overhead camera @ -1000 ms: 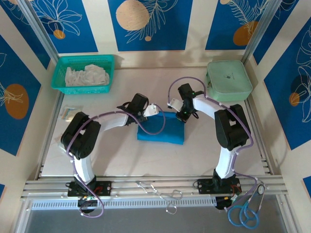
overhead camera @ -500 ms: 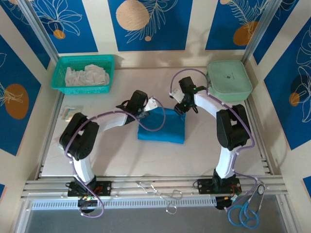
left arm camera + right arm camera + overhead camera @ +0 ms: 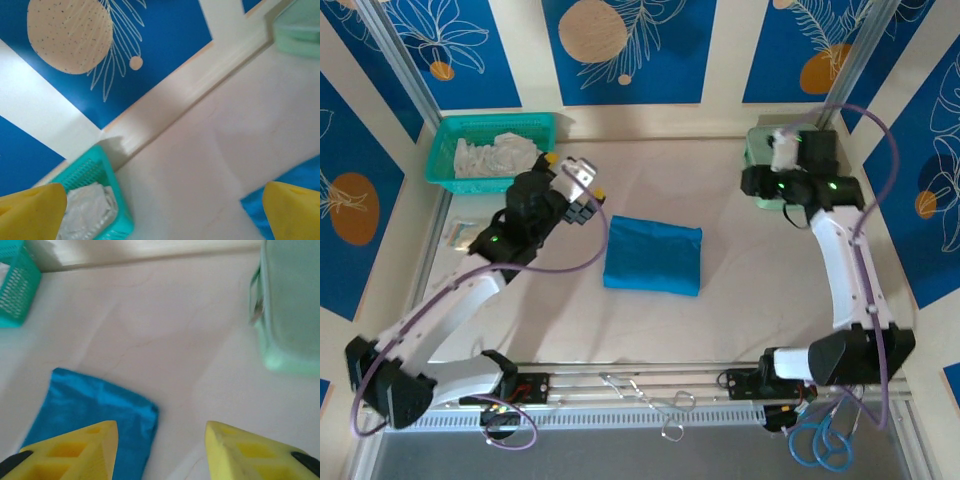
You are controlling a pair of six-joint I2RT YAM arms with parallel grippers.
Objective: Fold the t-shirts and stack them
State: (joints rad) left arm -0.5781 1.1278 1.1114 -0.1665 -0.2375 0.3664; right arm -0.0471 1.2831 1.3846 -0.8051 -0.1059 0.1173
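Near the middle of the pale tabletop, the plain deep teal-blue short-sleeved t-shirt is lying folded into a compact rectangle, flat on the surface and clear of both arms. To its left and raised above the table, the left gripper is hanging with its yellow fingers spread wide and nothing between them. Its wrist camera is looking toward the patterned back wall, and a corner of the shirt is showing at the lower right of that view.

Toward the back right corner, the right gripper is hovering with its yellow fingers parted and empty, well apart from the shirt. Two corners of the shirt are showing at the lower left of the right wrist view. A pale mint-green lidded plastic box is sitting just beside that gripper. At the back left, a turquoise plastic mesh basket is holding crumpled white cloth. Blue-handled scissors are lying on the near rail by the right arm's base.
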